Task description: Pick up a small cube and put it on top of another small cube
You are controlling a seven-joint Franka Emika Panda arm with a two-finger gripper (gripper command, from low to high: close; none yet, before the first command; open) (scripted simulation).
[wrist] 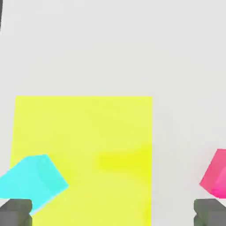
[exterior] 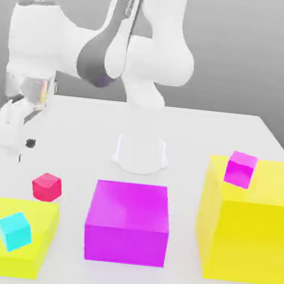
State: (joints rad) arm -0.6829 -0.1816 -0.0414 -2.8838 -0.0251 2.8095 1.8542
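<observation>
The small red-pink cube point(exterior: 46, 186) lies on the white table at the exterior view's left. Just in front of it, the small cyan cube point(exterior: 15, 230) rests tilted on top of a low yellow block point(exterior: 35, 244). My gripper point(exterior: 20, 139) hangs above the table behind the red cube, apart from both cubes. In the hand view its two dark fingertips point(wrist: 15, 212) stand wide apart with nothing between them, so the gripper point(wrist: 112, 214) is open. That view looks down on the cyan cube point(wrist: 33, 178), the yellow block point(wrist: 88, 132) and part of the red cube point(wrist: 216, 174).
A large magenta block point(exterior: 127, 222) stands in the middle front. A tall yellow block point(exterior: 245, 235) at the exterior view's right carries a small magenta cube point(exterior: 240, 169). The arm's white base point(exterior: 140, 150) stands at the table's middle.
</observation>
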